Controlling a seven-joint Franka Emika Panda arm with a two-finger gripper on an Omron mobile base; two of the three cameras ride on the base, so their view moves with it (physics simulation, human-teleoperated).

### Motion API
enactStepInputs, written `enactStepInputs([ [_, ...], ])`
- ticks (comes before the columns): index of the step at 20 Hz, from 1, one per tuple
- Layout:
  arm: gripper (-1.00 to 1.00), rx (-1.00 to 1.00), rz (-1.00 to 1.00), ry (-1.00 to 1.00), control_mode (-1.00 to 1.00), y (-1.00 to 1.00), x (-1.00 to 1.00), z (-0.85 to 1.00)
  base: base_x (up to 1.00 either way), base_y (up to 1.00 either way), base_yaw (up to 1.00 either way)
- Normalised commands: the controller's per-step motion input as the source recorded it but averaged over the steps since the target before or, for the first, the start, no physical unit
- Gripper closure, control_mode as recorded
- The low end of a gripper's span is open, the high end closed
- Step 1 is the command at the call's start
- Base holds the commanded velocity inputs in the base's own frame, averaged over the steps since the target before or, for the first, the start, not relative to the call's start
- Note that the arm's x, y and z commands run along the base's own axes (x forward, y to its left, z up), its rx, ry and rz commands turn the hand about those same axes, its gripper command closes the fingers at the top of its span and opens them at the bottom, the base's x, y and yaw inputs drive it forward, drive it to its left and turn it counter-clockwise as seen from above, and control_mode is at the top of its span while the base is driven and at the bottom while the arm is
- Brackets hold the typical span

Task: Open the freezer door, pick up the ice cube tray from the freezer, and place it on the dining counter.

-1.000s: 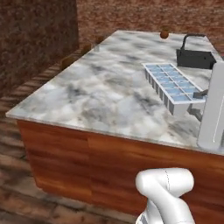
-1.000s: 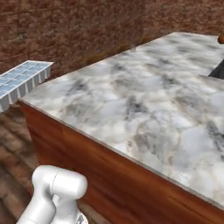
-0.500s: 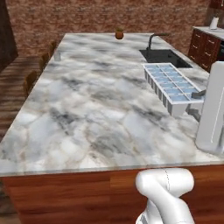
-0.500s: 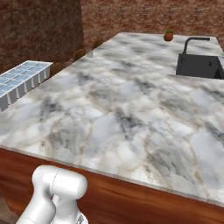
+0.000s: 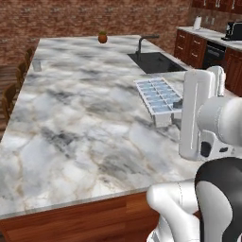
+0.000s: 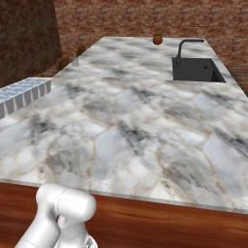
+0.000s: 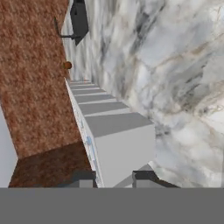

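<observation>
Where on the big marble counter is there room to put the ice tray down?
Lots of room. The dining counter is bare from its near wooden edge up to the black sink. The far end is busier: the faucet and a small round brown thing. The gripper holds the ice cube tray over the counter.

dining counter (image 5: 85, 123) | marble top | sink (image 5: 156, 62) | small brown pot (image 5: 102, 38)

Wide bare dining counter (image 5: 80, 118) (sink (image 5: 156, 62) at far end)
</observation>
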Motion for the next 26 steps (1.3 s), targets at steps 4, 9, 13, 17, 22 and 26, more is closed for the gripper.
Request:
enactStepInputs([
  [4,1.00,0.00,0.15,0.33,-1.00,0.68,1.00,-0.64,0.00,0.00,0.00],
  [9,1.00,0.02,0.04,0.25,-1.00,0.13,1.00,-0.31,0.00,0.00,0.00],
  [13,1.00,0.02,0.00,0.12,-1.00,0.00,1.00,-0.07,0.00,0.00,0.00],
  [17,1.00,0.00,0.00,0.08,-1.00,0.00,1.00,-0.01,0.00,0.00,0.00],
  [22,1.00,0.00,0.00,0.04,-1.00,0.07,1.00,0.00,0.00,0.00,0.00],
  [26,1.00,0.00,0.02,0.04,-1.00,0.22,1.00,-0.09,0.00,0.00,0.00],
])
